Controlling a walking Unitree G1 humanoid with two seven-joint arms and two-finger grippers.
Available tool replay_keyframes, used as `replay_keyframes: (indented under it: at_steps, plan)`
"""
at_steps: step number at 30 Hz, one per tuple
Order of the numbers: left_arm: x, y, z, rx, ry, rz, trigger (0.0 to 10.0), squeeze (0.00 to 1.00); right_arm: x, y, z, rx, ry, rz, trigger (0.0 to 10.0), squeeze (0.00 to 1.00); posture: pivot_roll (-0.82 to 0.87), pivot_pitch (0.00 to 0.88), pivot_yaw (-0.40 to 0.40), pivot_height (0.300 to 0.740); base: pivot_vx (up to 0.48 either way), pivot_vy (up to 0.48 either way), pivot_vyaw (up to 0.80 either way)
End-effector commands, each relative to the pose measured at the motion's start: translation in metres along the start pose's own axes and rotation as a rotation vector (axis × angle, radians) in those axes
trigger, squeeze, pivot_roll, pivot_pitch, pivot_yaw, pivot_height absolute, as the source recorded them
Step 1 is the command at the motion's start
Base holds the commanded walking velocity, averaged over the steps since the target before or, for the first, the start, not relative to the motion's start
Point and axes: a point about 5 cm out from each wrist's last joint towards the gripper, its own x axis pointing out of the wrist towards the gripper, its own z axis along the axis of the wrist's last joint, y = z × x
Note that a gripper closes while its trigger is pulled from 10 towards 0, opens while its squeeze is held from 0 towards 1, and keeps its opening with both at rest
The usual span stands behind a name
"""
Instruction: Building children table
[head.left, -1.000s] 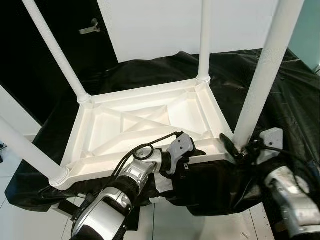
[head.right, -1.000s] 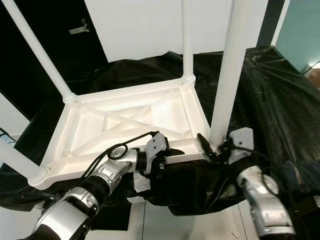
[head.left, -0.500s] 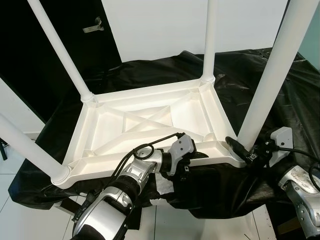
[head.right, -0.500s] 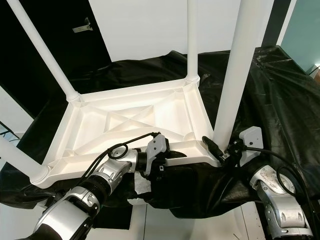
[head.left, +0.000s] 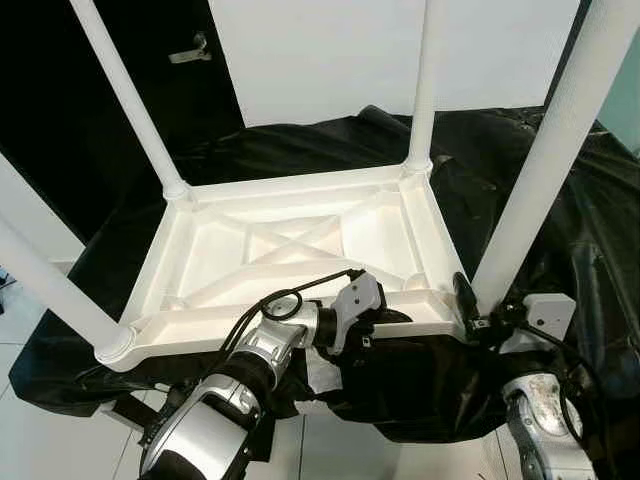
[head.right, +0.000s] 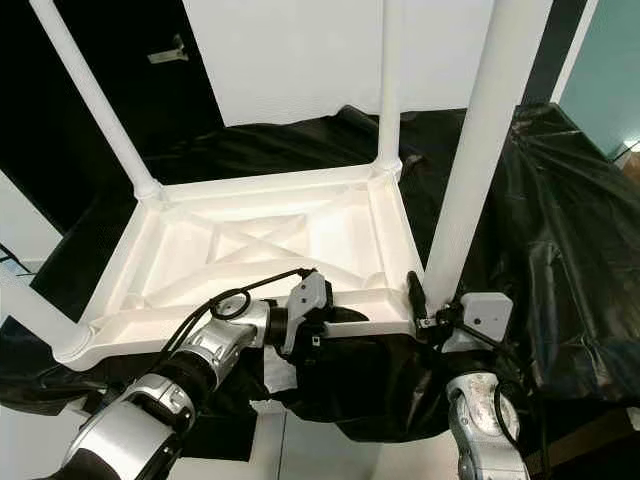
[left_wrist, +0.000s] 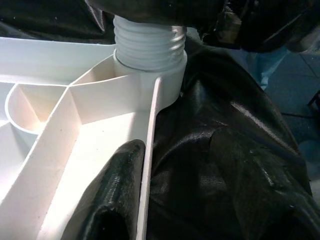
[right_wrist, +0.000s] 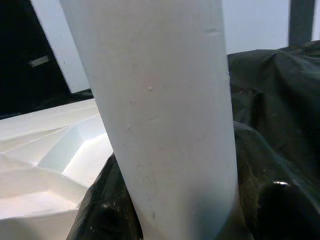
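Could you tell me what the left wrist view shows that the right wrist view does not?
The left wrist view looks along the near rim of the upturned white tabletop. One black finger of the left claw lies inside that rim, and ahead a threaded leg end sits in its corner socket. The right wrist view looks straight at a smooth white leg standing between the fingers of the right claw. Both share the black plastic sheet and the tabletop's ribbed underside.
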Motion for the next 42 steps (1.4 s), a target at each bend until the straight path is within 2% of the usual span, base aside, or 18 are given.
replay_keyframes:
  at_steps: [1,3,5,6,7,8,11,12,17,18,20,21,26,29,30,31,38,42]
  plan:
    - [0.001,-0.008,-0.015,-0.048,0.056,-0.042,10.0,0.0,-0.006,0.017,-0.025,0.089,0.131,-0.007,0.6,0.0,-0.16,0.0,0.104,0.74,0.0,0.0,0.0]
    - [0.001,-0.009,-0.016,-0.05,0.057,-0.043,10.0,0.0,-0.005,0.017,-0.025,0.079,0.134,-0.008,9.1,0.0,-0.16,0.0,0.103,0.74,0.0,0.0,0.0]
    - [0.001,-0.009,-0.016,-0.05,0.057,-0.044,10.0,0.0,-0.005,0.018,-0.025,0.075,0.133,-0.012,9.1,0.0,-0.16,0.0,0.103,0.74,0.0,0.0,0.0]
    - [0.001,-0.009,-0.016,-0.051,0.055,-0.043,10.0,0.0,-0.006,0.019,-0.024,0.07,0.129,0.0,10.0,0.24,-0.17,0.0,0.099,0.74,0.0,0.0,0.0]
    - [0.001,-0.009,-0.016,-0.051,0.055,-0.043,10.0,0.0,-0.006,0.019,-0.024,0.07,0.129,0.0,10.0,0.24,-0.17,0.0,0.099,0.74,0.0,0.0,0.0]
    - [0.002,-0.009,-0.016,-0.052,0.053,-0.043,10.0,0.0,-0.006,0.02,-0.023,0.051,0.116,0.029,10.0,1.0,-0.17,0.0,0.098,0.74,0.0,0.0,0.0]
    - [0.003,-0.009,-0.016,-0.054,0.05,-0.043,10.0,0.0,-0.005,0.018,-0.02,0.013,0.097,0.069,10.0,1.0,-0.18,0.0,0.098,0.74,0.0,0.0,0.0]
    - [0.004,-0.01,-0.016,-0.055,0.049,-0.048,10.0,0.0,-0.003,0.011,-0.014,-0.043,0.072,0.175,10.0,0.0,-0.19,0.0,0.096,0.74,0.0,0.0,0.0]
    - [0.006,-0.011,-0.016,-0.055,0.048,-0.051,10.0,0.0,0.002,-0.002,-0.005,-0.092,0.061,0.304,10.0,0.0,-0.2,0.0,0.093,0.74,0.0,0.0,0.0]
    - [0.007,-0.011,-0.016,-0.055,0.048,-0.052,10.0,0.0,0.004,-0.008,-0.002,-0.12,0.055,0.332,9.2,0.0,-0.2,0.0,0.091,0.74,0.0,0.0,0.0]
    - [0.007,-0.011,-0.016,-0.055,0.047,-0.053,10.0,0.0,0.005,-0.011,0.0,-0.139,0.051,0.346,9.2,0.0,-0.2,0.0,0.091,0.74,0.0,0.0,0.0]
    - [0.007,-0.012,-0.016,-0.055,0.046,-0.054,10.0,0.0,0.006,-0.015,0.002,-0.15,0.052,0.364,6.7,0.0,-0.2,0.0,0.09,0.74,0.0,0.0,0.0]
    - [0.007,-0.012,-0.017,-0.056,0.046,-0.054,10.0,0.0,0.005,-0.016,0.003,-0.16,0.054,0.383,7.3,0.0,-0.2,0.0,0.089,0.74,0.0,0.0,0.0]
    - [0.007,-0.012,-0.017,-0.057,0.045,-0.053,10.0,0.0,0.004,-0.016,0.004,-0.174,0.056,0.414,8.2,0.0,-0.2,0.0,0.088,0.74,0.0,0.0,0.0]
    - [0.007,-0.012,-0.017,-0.058,0.046,-0.052,10.0,0.0,0.003,-0.016,0.006,-0.184,0.058,0.448,2.7,0.0,-0.2,0.0,0.087,0.74,0.0,0.0,0.0]
    - [0.007,-0.012,-0.018,-0.058,0.047,-0.052,10.0,0.0,0.001,-0.016,0.008,-0.188,0.058,0.483,0.0,0.0,-0.2,0.0,0.087,0.74,0.0,0.0,0.0]
    - [0.008,-0.012,-0.017,-0.055,0.047,-0.057,10.0,0.0,-0.002,-0.025,0.01,-0.17,0.091,0.56,0.0,0.0,-0.21,0.0,0.089,0.74,0.0,0.0,0.0]
    - [0.009,-0.012,-0.016,-0.052,0.046,-0.059,10.0,0.0,-0.007,-0.024,0.0,-0.128,0.112,0.481,0.0,0.0,-0.21,0.0,0.088,0.74,0.0,0.0,0.0]
